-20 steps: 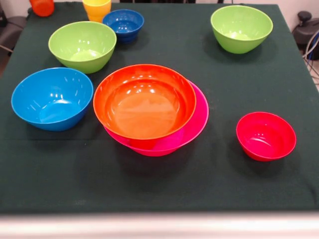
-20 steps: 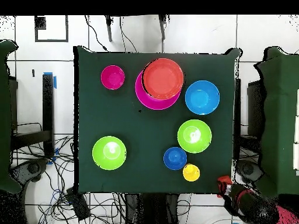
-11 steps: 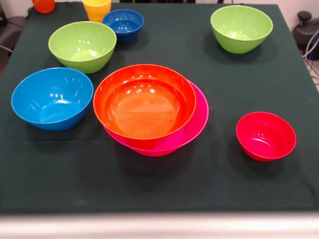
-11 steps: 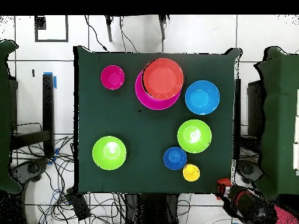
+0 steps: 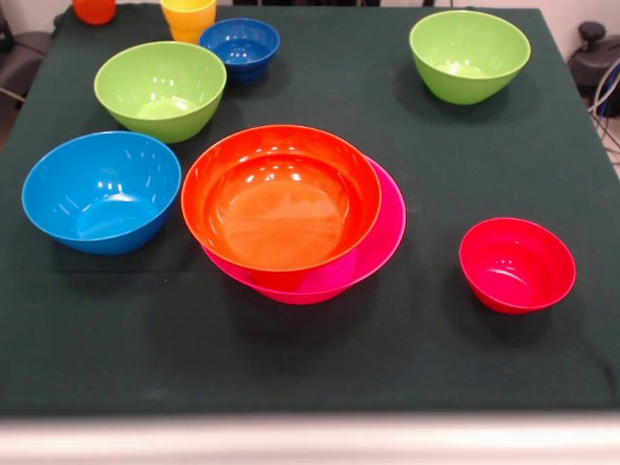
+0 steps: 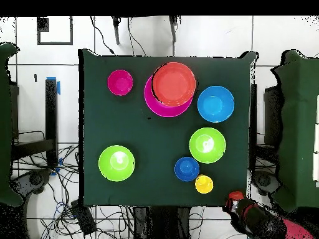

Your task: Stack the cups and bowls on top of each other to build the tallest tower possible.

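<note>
An orange bowl (image 5: pixel 281 199) sits tilted inside the wide pink bowl (image 5: pixel 386 237) near the table's middle. A light blue bowl (image 5: pixel 102 192) stands beside them, and a small red bowl (image 5: pixel 516 264) on the other side. Two lime green bowls (image 5: pixel 160 89) (image 5: pixel 469 55), a small dark blue bowl (image 5: pixel 239 46) and a yellow cup (image 5: pixel 188 17) stand further back. An orange cup (image 5: pixel 94 10) shows at the top edge over the table's corner. In the overhead view my gripper (image 6: pixel 237 200) is at that corner, shut on the cup, which hides the fingers.
The dark green table (image 6: pixel 156 137) has cables on the floor around it. Green-covered furniture (image 6: pixel 299 124) flanks both sides. My arm (image 6: pixel 268 221) lies off the table's corner.
The orange cup has shifted slightly inward along the table's back edge, and the arm has moved with it. The bowls and yellow cup have not moved.
</note>
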Robot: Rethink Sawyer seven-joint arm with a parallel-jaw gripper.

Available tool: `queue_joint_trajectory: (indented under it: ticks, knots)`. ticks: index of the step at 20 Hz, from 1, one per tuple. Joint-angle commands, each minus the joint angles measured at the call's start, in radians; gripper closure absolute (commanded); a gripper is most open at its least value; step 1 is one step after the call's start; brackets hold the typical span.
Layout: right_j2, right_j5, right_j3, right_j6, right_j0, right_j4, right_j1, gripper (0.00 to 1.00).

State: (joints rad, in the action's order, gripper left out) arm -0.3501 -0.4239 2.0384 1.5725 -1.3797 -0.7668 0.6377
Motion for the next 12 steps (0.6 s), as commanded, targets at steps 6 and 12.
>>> queue_joint_trajectory:
  ticks: [6,12]
  knots:
    - [0.028,0.091,0.051,0.101,0.094,-0.015,0.002,0.0]
    - [-0.001,0.04,0.08,0.1,0.156,0.049,0.057,0.0]
